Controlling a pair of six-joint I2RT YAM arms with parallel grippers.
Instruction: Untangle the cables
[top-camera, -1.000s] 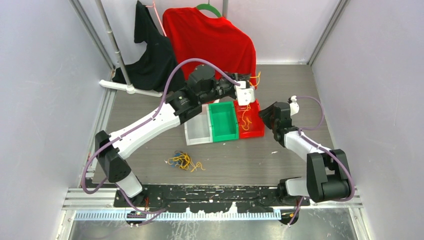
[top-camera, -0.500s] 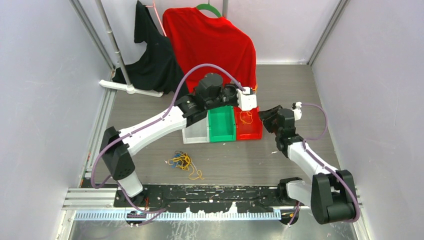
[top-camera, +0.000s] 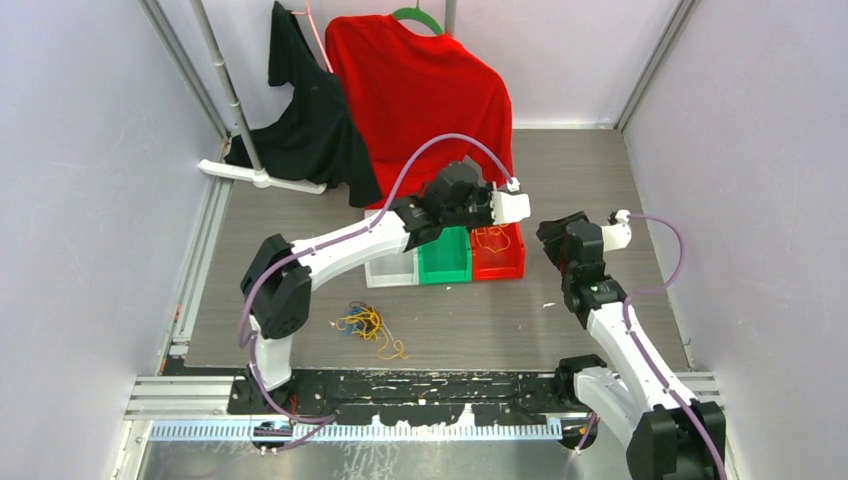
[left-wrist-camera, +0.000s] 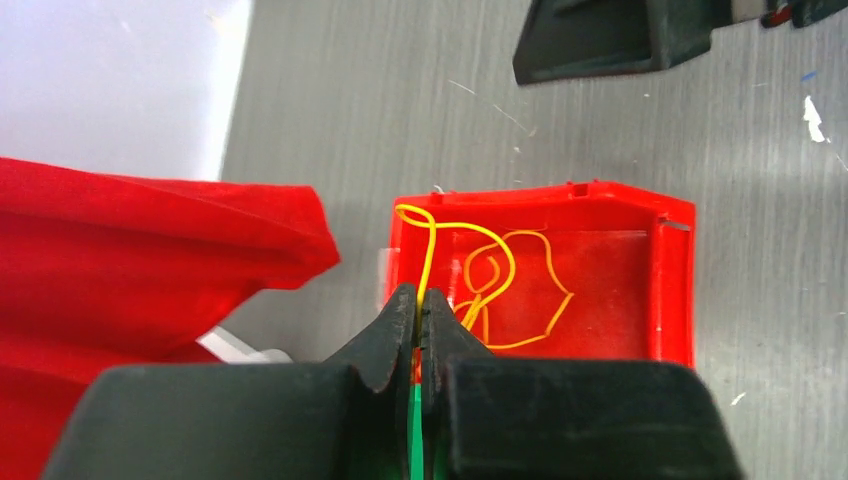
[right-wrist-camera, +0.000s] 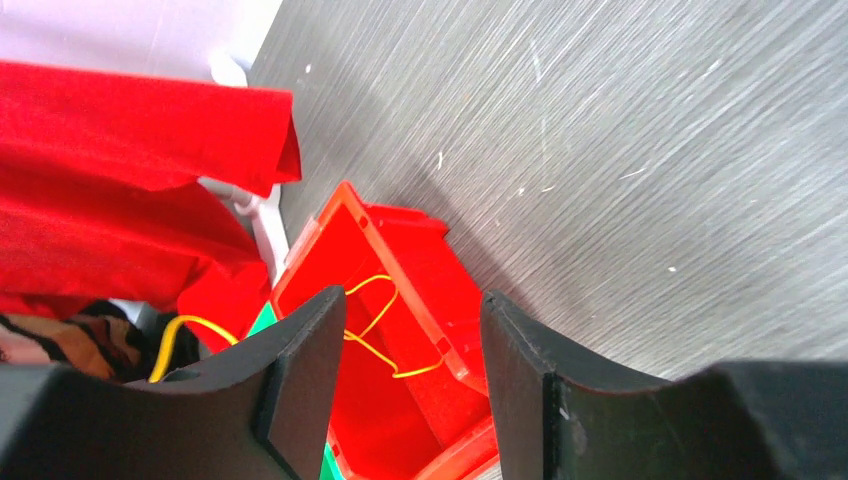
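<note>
Cables lie in two places on the grey wood-grain table (top-camera: 600, 170). A loose tangle of thin orange-yellow, blue and dark strands (top-camera: 368, 322) sits on the bare surface in front of the bins, well apart from both grippers. A single thin orange-yellow cable (left-wrist-camera: 428, 260) lies looped in the open red plastic bin (left-wrist-camera: 540, 192), which is the rightmost in a row of three touching bins: red, a green plastic bin (top-camera: 445, 264) in the middle, and a pale translucent bin (top-camera: 388, 272) on the left.

The left gripper (left-wrist-camera: 418, 305) hangs over the far end of the red bin, its black jaws pressed together on one strand of the orange-yellow cable. From the pinch the strand rises to a small loop at the bin's corner, then curls down in several loops on the bin floor.

The right gripper (right-wrist-camera: 412, 300) is just beside the red bin on its right, above the table and pointed toward it. Its two black fingers (right-wrist-camera: 300, 380) stand apart with nothing between them, and the bin and part of the cable show through the gap.

Behind the bins a red shirt (top-camera: 420, 80) hangs on a green hanger (top-camera: 415, 13), with a black garment (top-camera: 305, 120) beside it on a white stand (top-camera: 262, 178).
</note>
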